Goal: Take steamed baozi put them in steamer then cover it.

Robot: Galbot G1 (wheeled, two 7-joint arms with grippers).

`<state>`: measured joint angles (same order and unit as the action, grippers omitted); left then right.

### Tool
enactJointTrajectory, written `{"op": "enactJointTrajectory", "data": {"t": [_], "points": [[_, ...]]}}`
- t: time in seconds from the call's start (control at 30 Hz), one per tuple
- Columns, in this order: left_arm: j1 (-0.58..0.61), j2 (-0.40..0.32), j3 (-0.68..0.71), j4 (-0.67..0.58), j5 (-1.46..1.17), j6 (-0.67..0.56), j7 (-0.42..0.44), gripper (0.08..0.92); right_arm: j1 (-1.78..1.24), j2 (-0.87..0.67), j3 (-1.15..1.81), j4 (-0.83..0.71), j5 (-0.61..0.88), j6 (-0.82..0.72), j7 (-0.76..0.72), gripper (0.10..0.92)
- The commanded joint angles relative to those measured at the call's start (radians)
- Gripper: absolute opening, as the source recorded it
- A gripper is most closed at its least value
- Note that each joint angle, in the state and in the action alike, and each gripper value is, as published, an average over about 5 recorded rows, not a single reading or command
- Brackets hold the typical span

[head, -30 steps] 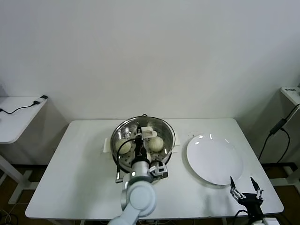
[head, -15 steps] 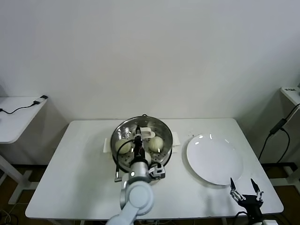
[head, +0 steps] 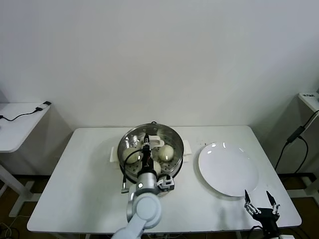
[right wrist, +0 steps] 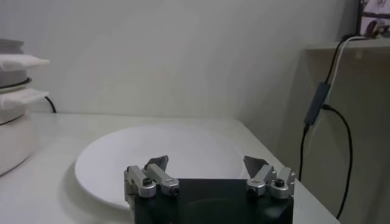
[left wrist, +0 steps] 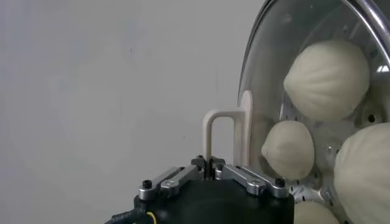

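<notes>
Looking down from the head, we see the left gripper (head: 148, 151) above the steamer (head: 130, 140), its fingers (left wrist: 244, 177) pressed together on the cream handle of the cover (left wrist: 250, 67). That glass lid hangs over the steel basket, and whether its rim touches the basket all the way round we cannot tell, because our own left forearm and wrist block the near edge in the head view. Through the glass we count the steamed baozi (left wrist: 328, 78) lying on the perforated floor, four showing in the left wrist view, spaced apart from one another. To the right of the steamer, just beside it on the white table (head: 79, 189), lies a flat white plate (head: 228, 169). The right gripper (right wrist: 207, 170) hangs low at the table's near right corner, short of the plate's near edge, its fingers spread with nothing between them. A second small table (head: 15, 124) stands off to the left with a black cable across it, and another cable hangs by the wall on the far right.
</notes>
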<state>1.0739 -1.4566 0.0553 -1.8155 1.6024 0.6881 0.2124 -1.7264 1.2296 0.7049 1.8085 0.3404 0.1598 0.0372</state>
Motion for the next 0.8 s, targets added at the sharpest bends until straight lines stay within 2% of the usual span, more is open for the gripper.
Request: {"op": "enactJointTrajectory", "data": {"t": [0.03, 0.27, 0.5, 0.7, 0.8], "points": [[0.001, 0.001, 0.000, -0.001, -0.021, -0.001, -0.005, 0.166, 0.003, 0.000, -0.001, 0.006, -0.002, -0.001, -0.004, 0.823], [0.022, 0.026, 0.008, -0.079, -0.050, 0.006, 0.027, 0.360, 0.009, -0.002, -0.007, 0.012, -0.003, -0.010, -0.011, 0.823], [0.054, 0.099, 0.019, -0.220, -0.140, 0.018, 0.022, 0.559, 0.016, 0.001, -0.021, 0.001, -0.012, -0.016, -0.012, 0.823], [0.139, 0.162, 0.004, -0.364, -0.292, -0.021, -0.077, 0.732, 0.031, -0.016, -0.039, 0.002, 0.021, 0.005, -0.005, 0.823], [0.217, 0.175, -0.054, -0.398, -0.425, -0.142, -0.220, 0.798, 0.034, -0.027, -0.047, 0.011, 0.021, 0.038, -0.038, 0.823]]}}
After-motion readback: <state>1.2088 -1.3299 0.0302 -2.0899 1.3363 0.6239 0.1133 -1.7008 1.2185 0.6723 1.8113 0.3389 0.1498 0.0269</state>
